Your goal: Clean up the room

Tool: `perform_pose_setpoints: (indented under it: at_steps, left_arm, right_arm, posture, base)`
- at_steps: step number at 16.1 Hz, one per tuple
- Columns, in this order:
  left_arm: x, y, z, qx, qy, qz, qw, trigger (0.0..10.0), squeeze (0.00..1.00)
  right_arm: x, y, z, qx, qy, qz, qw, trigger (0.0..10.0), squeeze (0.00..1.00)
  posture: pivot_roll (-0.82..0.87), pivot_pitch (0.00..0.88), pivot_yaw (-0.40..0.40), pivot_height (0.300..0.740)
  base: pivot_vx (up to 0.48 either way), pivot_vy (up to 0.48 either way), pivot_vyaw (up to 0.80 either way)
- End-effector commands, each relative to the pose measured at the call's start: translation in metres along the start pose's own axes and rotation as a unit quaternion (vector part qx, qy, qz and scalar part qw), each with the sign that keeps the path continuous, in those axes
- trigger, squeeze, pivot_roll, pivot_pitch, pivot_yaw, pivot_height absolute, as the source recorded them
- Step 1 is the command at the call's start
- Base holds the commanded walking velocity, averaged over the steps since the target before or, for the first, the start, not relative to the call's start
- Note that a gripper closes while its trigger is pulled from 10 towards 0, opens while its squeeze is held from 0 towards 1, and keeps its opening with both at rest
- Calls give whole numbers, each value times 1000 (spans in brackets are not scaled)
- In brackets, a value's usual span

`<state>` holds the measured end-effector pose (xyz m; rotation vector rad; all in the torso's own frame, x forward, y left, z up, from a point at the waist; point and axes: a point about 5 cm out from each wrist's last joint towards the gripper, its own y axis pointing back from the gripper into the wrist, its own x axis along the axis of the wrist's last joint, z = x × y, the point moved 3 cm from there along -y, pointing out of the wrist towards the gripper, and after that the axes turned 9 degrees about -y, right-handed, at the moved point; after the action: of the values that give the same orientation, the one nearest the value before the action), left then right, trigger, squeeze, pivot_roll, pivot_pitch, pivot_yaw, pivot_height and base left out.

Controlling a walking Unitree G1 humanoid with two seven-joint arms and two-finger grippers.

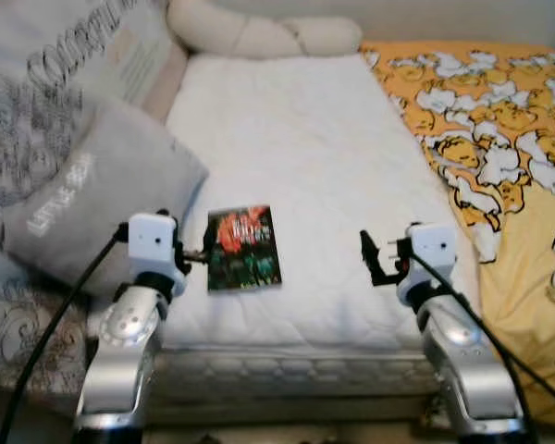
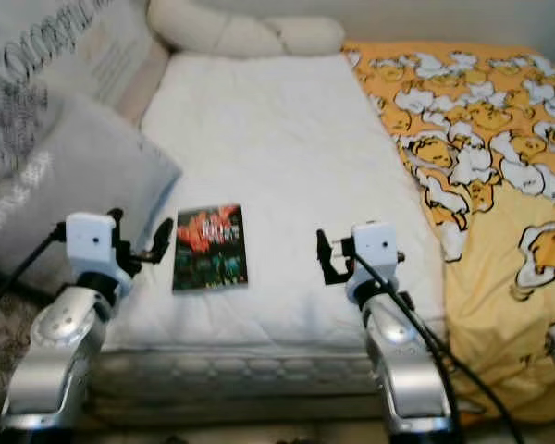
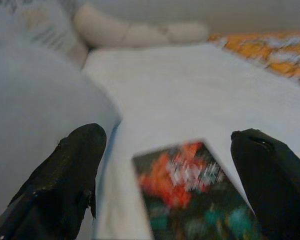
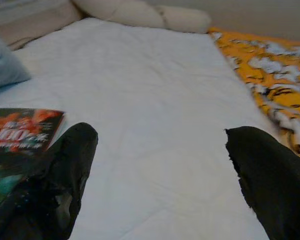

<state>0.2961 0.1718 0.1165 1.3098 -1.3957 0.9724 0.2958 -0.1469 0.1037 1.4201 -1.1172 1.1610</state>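
Observation:
A dark book (image 1: 243, 247) with a red and green cover lies flat on the white mattress (image 1: 296, 166), near its front edge. My left gripper (image 1: 194, 255) hovers just left of the book, fingers open, and the book (image 3: 190, 195) sits between its fingertips in the left wrist view. My right gripper (image 1: 374, 258) stands open to the right of the book, over bare mattress, with nothing between its fingers. The book's corner (image 4: 20, 135) shows beside one right finger (image 4: 65, 175).
A grey pillow (image 1: 92, 199) leans at the left, close to my left arm. A patterned cushion (image 1: 55, 65) stands behind it. A cream bolster (image 1: 259, 32) lies along the far end. An orange egg-print blanket (image 1: 499, 139) covers the right side.

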Motion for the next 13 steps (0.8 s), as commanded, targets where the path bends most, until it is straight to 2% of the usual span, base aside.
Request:
perform_pose_setpoints:
  at_steps: [1,4,13]
  left_arm:
    - [5,-1,-1,8,-5,2,1000,10000,592]
    - [2,-1,-3,14,5,-10,1000,10000,588]
    - [-3,-2,5,3,8,-23,1000,10000,592]
  right_arm:
    - [0,0,1,0,-1,3,1000,10000,0]
    - [-1,1,-2,8,5,5,1000,10000,0]
    - [-2,3,9,-6,14,11,1000,10000,0]
  posture:
    - [30,0,9,740]
    - [25,0,13,740]
    - [-6,0,21,740]
  base:
    - [0,-465,0]
    - [0,-461,0]
    - [0,-460,0]
